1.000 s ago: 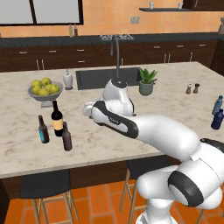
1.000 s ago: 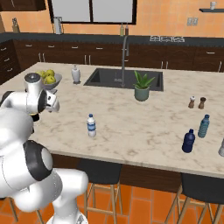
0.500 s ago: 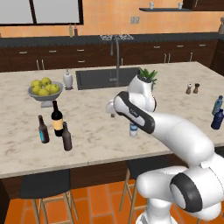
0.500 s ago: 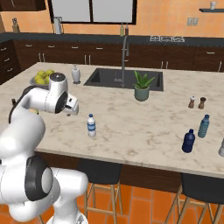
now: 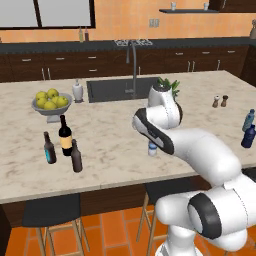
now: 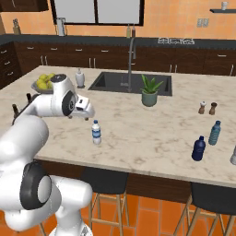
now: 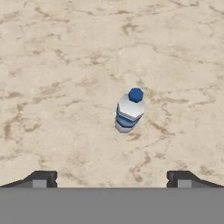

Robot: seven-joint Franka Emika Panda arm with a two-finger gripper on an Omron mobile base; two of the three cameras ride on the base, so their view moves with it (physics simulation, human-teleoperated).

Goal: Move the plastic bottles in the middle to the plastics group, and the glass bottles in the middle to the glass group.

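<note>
A clear plastic bottle [image 6: 96, 132] with a blue label stands upright in the middle of the marble counter [image 6: 138, 133]. It is also seen from above, the clear bottle [image 7: 128, 111], ahead of my fingertips [image 7: 41, 178]. My gripper [image 6: 86, 115] hangs open just left of it and higher, holding nothing. The navy plastic bottle [image 6: 198, 149] stands beside the teal-blue bottle [image 6: 214, 133] at the right end. The slender dark brown glass bottle [image 5: 76, 156] stands by the black wine bottle [image 5: 65, 136] and the small brown bottle [image 5: 49, 148] at the left.
A fruit bowl [image 5: 50, 102] and a soap dispenser [image 5: 77, 91] sit at the back left. The sink [image 6: 124, 83] with its tap and a potted plant [image 6: 150, 91] are behind the middle. Two shakers [image 6: 207, 108] stand at the back right.
My arm has swung from the glass bottles at the left to the middle of the counter, over the clear bottle. The gripper has stayed open.
</note>
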